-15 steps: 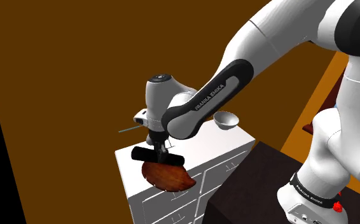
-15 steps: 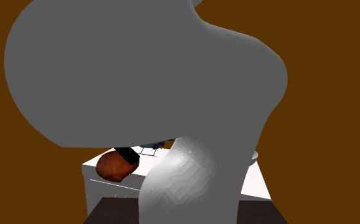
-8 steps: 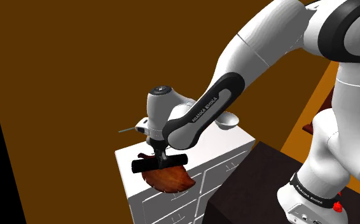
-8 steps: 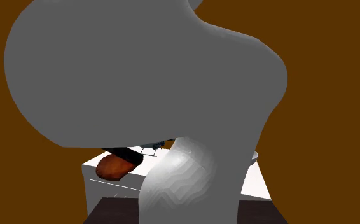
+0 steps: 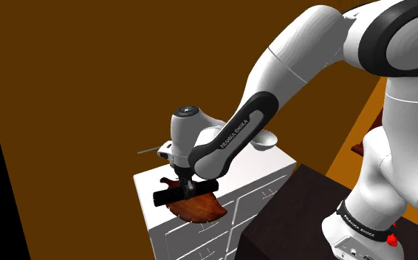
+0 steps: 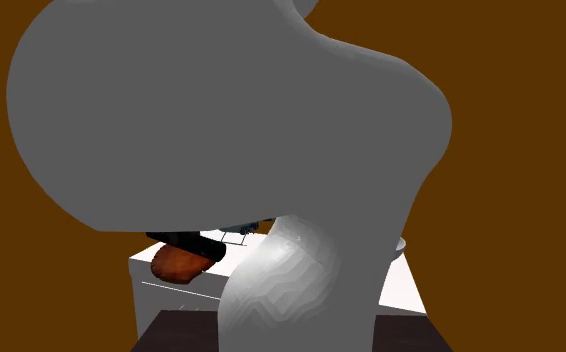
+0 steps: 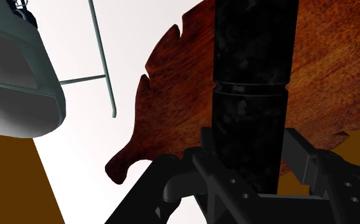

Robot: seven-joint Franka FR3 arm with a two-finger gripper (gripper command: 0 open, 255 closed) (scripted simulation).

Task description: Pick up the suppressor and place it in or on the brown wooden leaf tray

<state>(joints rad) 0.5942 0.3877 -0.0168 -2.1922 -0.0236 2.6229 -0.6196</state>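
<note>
- The black gripper [image 5: 187, 186] is seen at about 7 o'clock from the shoulder view's centre, lowered over a white drawer cabinet [image 5: 200, 233].
- The suppressor [image 5: 172, 196], a black cylinder, is clasped crosswise between the fingers [image 7: 184, 181], which are closed against its sides.
- In the wrist view the suppressor [image 7: 252, 89] is seen running out from the gripper [image 7: 249, 156] across the brown wooden leaf tray [image 7: 172, 108].
- The leaf tray [image 5: 199, 210] is laid on the cabinet top, directly beneath the suppressor, with its rounded edge showing at 5 o'clock from the gripper.
- Whether the suppressor is touching the tray or is held just above it cannot be told; a very small gap, if any, appears to be left.
- A white bowl [image 5: 265, 138] is set on the cabinet at 2 o'clock from the gripper, partly hidden by the forearm.
- A thin grey-green wire [image 5: 148, 151] is seen at 10 o'clock from the gripper; in the wrist view the wire [image 7: 102, 60] is joined to a grey bell-shaped object [image 7: 16, 83] beside the tray.
- In the second exterior view a large grey shape [image 6: 221, 110] is set close to the camera; at 7 o'clock under it the tray [image 6: 174, 264] and the suppressor [image 6: 184, 240] are glimpsed.
</note>
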